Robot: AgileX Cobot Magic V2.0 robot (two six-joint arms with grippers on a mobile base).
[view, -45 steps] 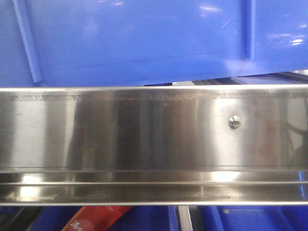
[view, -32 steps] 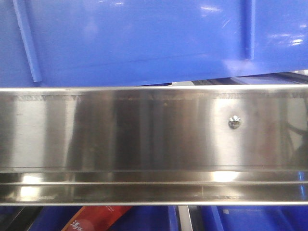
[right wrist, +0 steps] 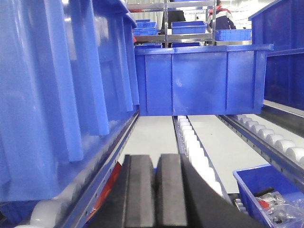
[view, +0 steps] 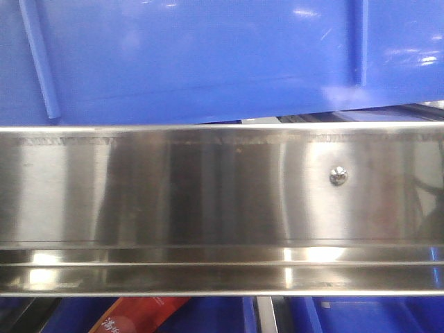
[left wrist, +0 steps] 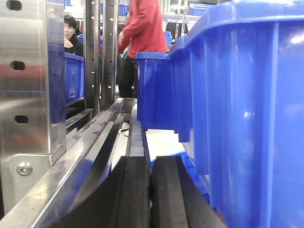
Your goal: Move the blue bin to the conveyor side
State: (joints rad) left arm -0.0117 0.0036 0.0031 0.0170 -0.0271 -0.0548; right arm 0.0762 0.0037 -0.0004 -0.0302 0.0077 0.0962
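Nearest in the left wrist view, the left gripper had its two black pads pressed flat together, with only a thin seam between them and nothing caught in it. Just to its right rose the ribbed wall of the blue bin, filling that side up to its thick rim; whether the gripper touched the wall could not be told. On the left a shiny steel rail ran away beside a slotted steel post. Past the bin's far end stood a second blue crate, and behind it a person in a red top and a dark-haired person.

In the right wrist view the right gripper was likewise closed, pad against pad, holding nothing. The blue bin loomed on its left, so the bin lay between the two arms. Low on the right sat a small blue tray of bagged parts. A roller track led down the middle to the second blue crate, set crosswise, with shelved crates farther off.

From the front, the steel rail with its screw crossed the middle. Under it showed a red packet. Above it was the blue bin, its lower edge slanting: level with the rail's top at left, lifted clear at right
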